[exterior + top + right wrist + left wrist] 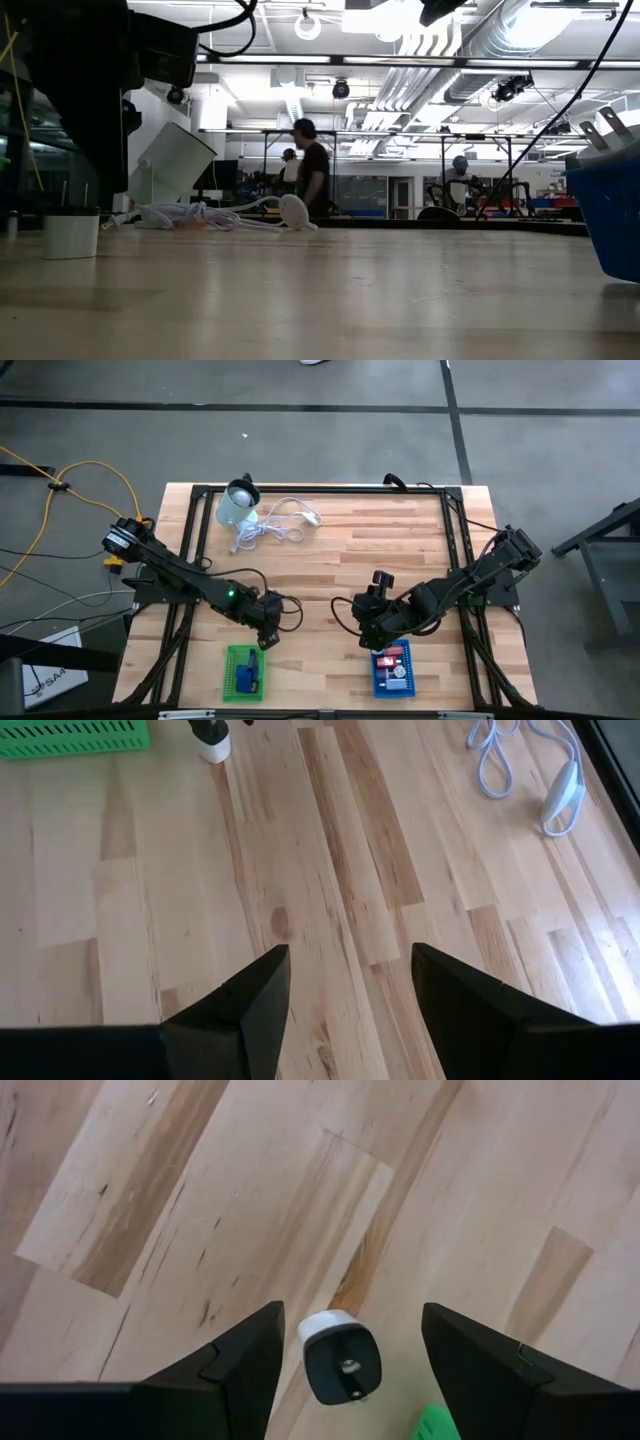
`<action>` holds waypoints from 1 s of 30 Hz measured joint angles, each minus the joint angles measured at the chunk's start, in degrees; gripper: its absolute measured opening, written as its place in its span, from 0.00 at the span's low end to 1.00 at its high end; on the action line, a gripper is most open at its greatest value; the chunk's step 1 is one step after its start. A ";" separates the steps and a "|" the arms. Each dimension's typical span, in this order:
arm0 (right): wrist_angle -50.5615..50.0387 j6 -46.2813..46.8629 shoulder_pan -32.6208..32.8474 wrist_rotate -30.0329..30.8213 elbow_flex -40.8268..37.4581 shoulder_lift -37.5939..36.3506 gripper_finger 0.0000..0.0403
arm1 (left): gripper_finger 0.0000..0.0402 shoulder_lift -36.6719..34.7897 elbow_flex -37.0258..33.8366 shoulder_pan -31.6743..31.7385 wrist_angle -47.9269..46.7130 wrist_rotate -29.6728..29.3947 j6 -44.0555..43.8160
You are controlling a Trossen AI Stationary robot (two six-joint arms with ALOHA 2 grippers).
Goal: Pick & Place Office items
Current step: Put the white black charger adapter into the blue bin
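Hovering over the wooden worktop, the left hand hangs over bare wood just beyond the far edge of the green basket, its two dark fingers spread apart with nothing between them. Directly below that gap stands a small round piece with a white base and black top, upright on the bare wood and touching neither finger; a corner of the green basket shows just beside it. The same white-and-black piece appears in the low view as a short white cylinder under the dark bulk of the arm, and in the right wrist view beside the basket's green wall.

The right hand is poised over bare wood near the blue basket, its fingers likewise parted and holding nothing.

Inside the green basket lie blue and dark office items. The blue basket holds several more, red, white and grey; which is which cannot be told at this distance.

At the far side of the worktop a pale lamp lies tilted, with a coiled white cable just beside it. Beyond the worktop, in the room behind, a person in dark clothes stands.
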 joint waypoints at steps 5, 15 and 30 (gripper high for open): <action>0.01 0.01 0.00 0.00 0.00 0.00 0.49 | 0.57 0.00 0.00 0.01 0.00 -0.06 -0.94; 0.04 0.02 0.07 -0.08 0.00 0.00 0.49 | 0.57 3.93 -0.04 0.01 -0.07 0.07 -3.02; 0.04 0.02 0.07 -0.24 0.00 0.00 0.49 | 0.57 5.44 -0.07 -2.47 -0.17 0.51 -5.57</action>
